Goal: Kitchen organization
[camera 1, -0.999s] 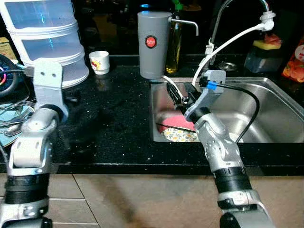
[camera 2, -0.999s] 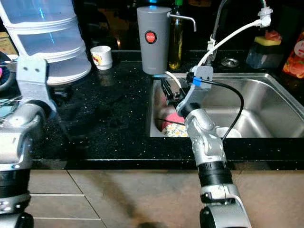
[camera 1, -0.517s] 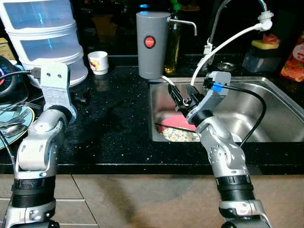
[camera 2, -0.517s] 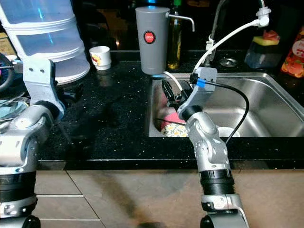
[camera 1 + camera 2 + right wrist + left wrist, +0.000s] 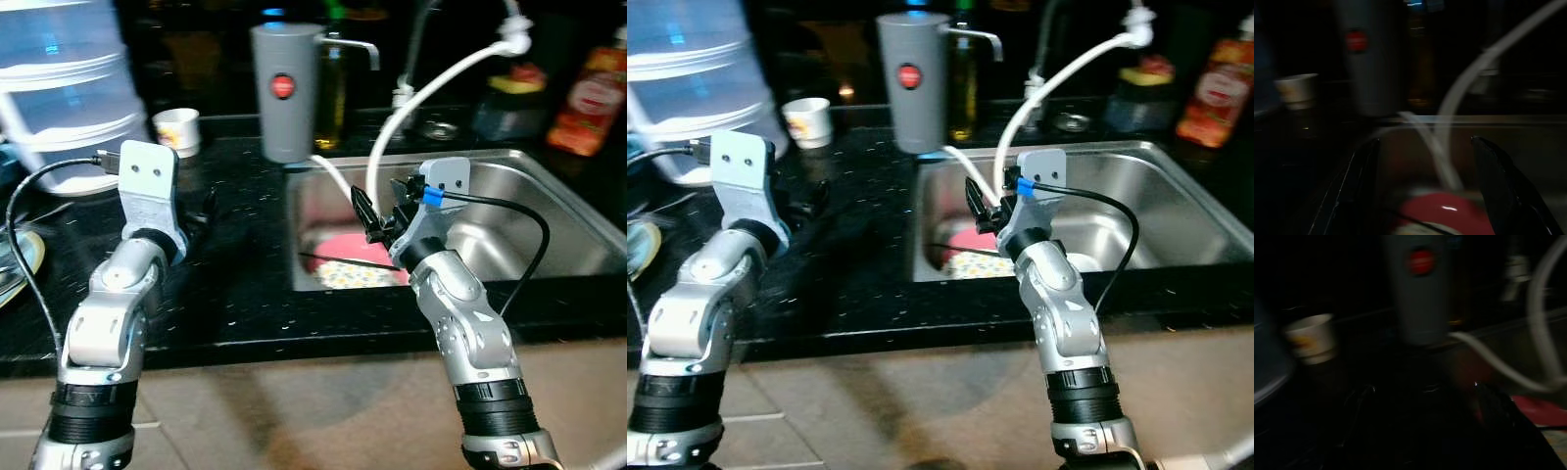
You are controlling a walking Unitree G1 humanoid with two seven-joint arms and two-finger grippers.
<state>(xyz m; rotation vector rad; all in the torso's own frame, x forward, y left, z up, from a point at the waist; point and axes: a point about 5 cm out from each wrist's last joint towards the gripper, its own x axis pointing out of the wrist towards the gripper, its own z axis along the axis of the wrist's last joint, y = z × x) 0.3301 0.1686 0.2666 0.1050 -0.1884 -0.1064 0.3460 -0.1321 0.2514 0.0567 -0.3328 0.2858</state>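
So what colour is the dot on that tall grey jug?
Red, on the jug; clearest in the right eye view.

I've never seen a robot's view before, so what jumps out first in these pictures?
Two silver arms reach over a black counter. The right gripper hangs open over the steel sink, above a red plate. Behind the sink's left corner stands a grey jug with a red dot, a white hose curving past it.
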